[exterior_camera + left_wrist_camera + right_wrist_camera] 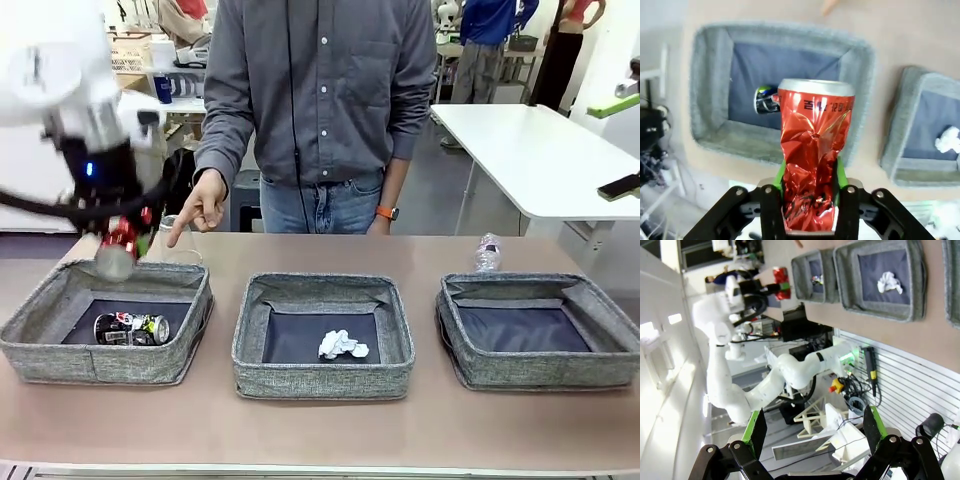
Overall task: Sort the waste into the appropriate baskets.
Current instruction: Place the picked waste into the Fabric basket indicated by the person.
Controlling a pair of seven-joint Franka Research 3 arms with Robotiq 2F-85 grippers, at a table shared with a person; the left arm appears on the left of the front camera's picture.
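The left gripper (810, 172) is pinching the red can (815, 130) by its crumpled lower body, jaws partly closed, holding it above the left basket (710, 100), where a crushed can (130, 328) is lying. The right gripper (815, 427) is standing wide open and empty, away from the table. The red can is looking light, thin-walled and slick. It is probably buckling under a hard squeeze, so gripping nearer the stiffer rim is likely the surer hold.
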